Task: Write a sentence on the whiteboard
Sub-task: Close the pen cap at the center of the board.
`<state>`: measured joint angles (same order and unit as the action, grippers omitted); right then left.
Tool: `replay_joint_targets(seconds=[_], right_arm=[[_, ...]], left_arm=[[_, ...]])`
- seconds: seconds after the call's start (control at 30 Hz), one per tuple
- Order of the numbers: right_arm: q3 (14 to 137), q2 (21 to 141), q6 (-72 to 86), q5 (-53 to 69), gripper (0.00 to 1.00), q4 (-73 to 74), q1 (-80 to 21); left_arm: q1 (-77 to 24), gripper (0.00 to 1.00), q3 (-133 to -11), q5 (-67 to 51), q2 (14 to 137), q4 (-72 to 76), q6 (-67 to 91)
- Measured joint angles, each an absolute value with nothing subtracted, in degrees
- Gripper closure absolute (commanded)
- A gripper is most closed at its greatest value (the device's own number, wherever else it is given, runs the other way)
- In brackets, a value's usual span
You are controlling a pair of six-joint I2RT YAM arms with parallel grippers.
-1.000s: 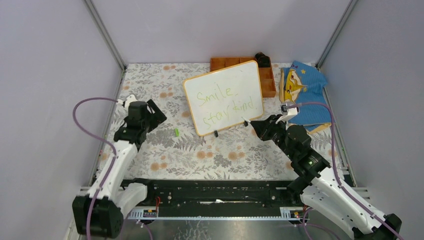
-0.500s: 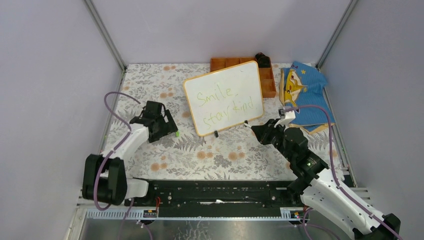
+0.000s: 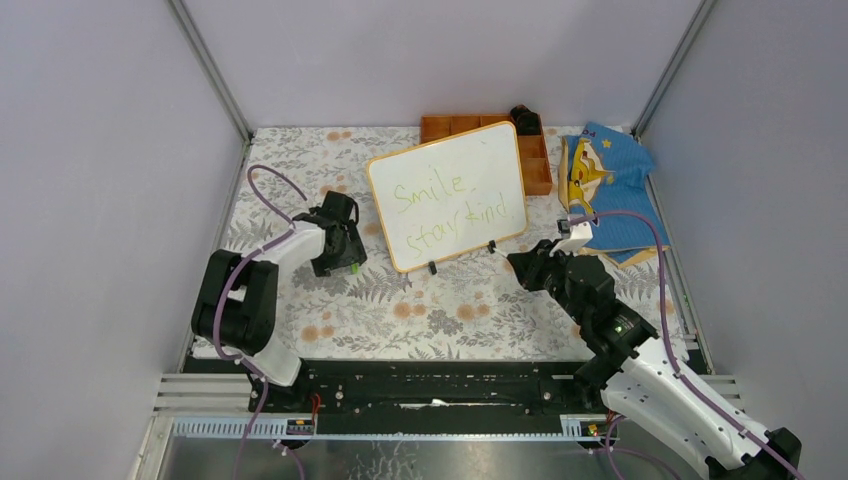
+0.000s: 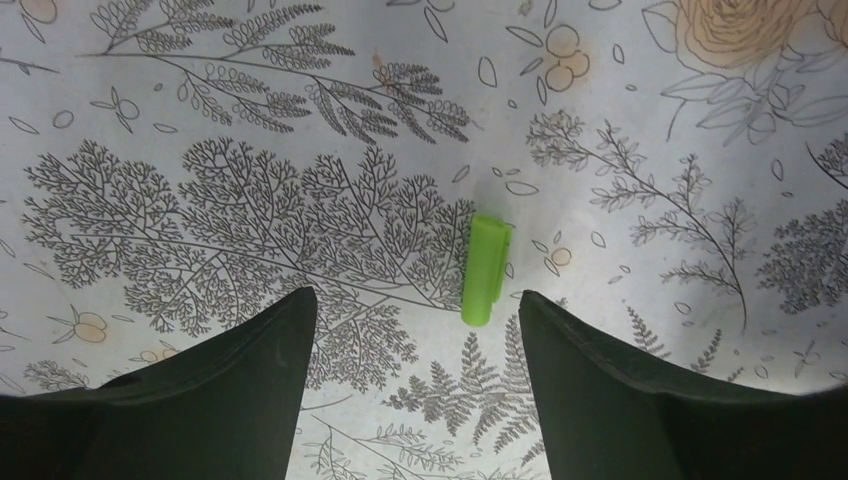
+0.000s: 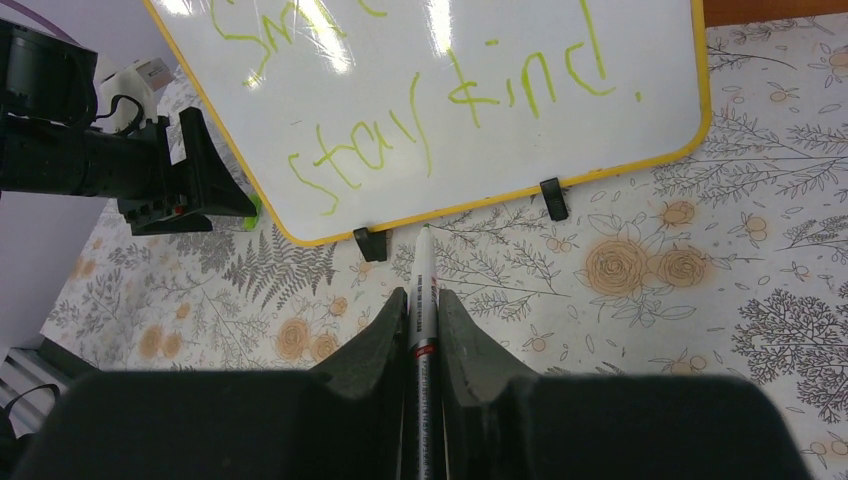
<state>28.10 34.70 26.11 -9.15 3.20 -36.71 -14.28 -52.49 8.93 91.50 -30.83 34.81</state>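
The right claw is clamped on a marker whose tip points at the whiteboard just ahead, while the pen's rear end is lost between the fingers. That wrist view cuts off the board's top, so of the sentence only "stay kind" reads whole. The left claw gapes, holding nothing, above a green cap that lies on the table just ahead of the gap. From overhead the cap is almost hidden beneath that claw.
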Motion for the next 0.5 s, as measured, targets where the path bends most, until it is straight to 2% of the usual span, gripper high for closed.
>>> replay_joint_targets(seconds=[0.1, 0.5], right_arm=[[28.1, 34.6, 25.9, -9.6, 1.00, 3.4, -36.7], [28.1, 33.8, 25.7, -10.0, 1.00, 3.6, -36.7]], left_arm=[[-14.3, 0.28, -53.0, 9.6, 92.5, -30.9, 34.8], [-14.6, 0.38, -56.4, 9.6, 95.6, -30.8, 33.5]])
